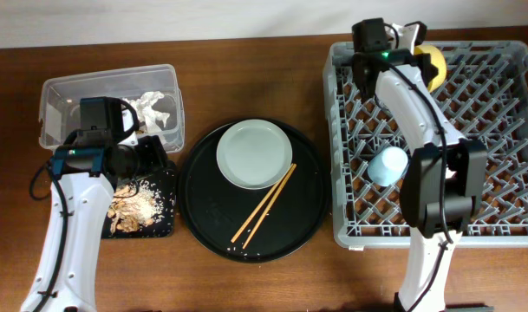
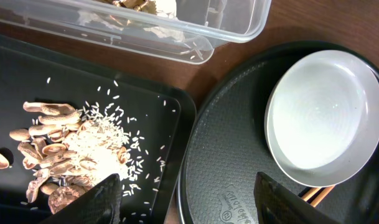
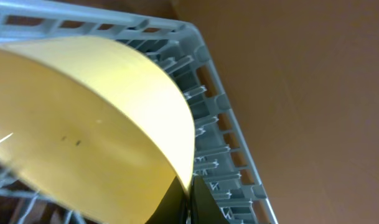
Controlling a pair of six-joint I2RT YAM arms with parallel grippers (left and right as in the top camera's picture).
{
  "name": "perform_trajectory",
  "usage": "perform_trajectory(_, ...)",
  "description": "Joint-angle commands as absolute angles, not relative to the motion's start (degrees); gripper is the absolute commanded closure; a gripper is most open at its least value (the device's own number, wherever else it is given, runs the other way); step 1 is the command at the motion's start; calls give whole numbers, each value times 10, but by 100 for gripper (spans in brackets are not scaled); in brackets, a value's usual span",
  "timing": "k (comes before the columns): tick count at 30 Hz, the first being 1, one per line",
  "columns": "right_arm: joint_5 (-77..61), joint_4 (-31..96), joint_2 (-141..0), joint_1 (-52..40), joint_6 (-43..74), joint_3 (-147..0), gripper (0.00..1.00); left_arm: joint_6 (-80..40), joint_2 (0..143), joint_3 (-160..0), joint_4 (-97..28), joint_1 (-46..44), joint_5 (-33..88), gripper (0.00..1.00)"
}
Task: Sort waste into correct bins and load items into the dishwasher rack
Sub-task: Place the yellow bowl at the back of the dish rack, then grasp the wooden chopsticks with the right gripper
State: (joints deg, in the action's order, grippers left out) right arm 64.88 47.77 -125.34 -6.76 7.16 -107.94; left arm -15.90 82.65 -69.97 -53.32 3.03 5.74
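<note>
My left gripper [image 2: 186,199] is open and empty, above the gap between the shallow black tray [image 2: 145,99] and the large round black tray [image 2: 233,155]; overhead it is at the tray's right edge [image 1: 159,160]. Beige food scraps [image 2: 52,143] and rice lie in the shallow tray. White tissue [image 1: 151,108] lies in the clear tub [image 1: 64,91]. The grey-green plate [image 1: 255,153] and chopsticks [image 1: 264,204] sit on the round tray. My right gripper [image 3: 188,199] is shut on the yellow bowl's [image 3: 83,124] rim at the rack's [image 1: 506,130] back. A light blue cup [image 1: 389,165] stands in the rack.
The round black tray [image 1: 307,208] lies between the bins and the rack. The right arm stretches over the rack's left half. The pink cup and foil wrapper do not show clearly. Brown tabletop lies behind the rack's corner [image 3: 220,124].
</note>
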Motion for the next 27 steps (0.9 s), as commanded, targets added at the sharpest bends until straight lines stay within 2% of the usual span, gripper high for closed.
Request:
perform_trajectory(1,598,497,-1270,-87,81,-1080,96,-165,821,-702,-532,32,58,33)
perform_trajectory(3,557,534,-1263,-96,108,-1081,94,-165,821,-702,-532,32,58,33)
perform_trajectory(4,554,559,-1256,-99,141,-1081,88,-165,821,-702,-532,32,58,33)
perform_trajectory(6,511,605,-1221,-102,177,-1081,55,-165,821,-702,-532,32,58,33)
perform_trajectory(7,469,620,-1193,-101,176,-1081,43,-165,821,-702,-532,32,57,33)
perform_trajectory(10,332,662,-1102,-101,166,-1081,19,-164,821,-702,-532,32,57,33)
perform_trajectory(12,136,700,-1052,-101,118,-1081,15,-164,821,-702,-532,32,57,32)
perform_trajectory(13,-4,725,-1042,-103,83,-1081,14,-164,821,-702,-532,32,57,32)
perform_trajectory(15,-137,770,-1047,-118,77,-1076,14,-164,821,-702,-532,32,57,29)
perform_trajectory(20,-143,742,-1049,-239,166,-971,15,-164,821,-702,-532,32,57,28)
perform_trajectory(23,-99,634,-1049,-327,295,-834,15,-164,821,-702,-532,32,57,28)
perform_trajectory(27,-27,486,-1050,-381,350,-713,21,-164,821,-702,-532,32,57,28)
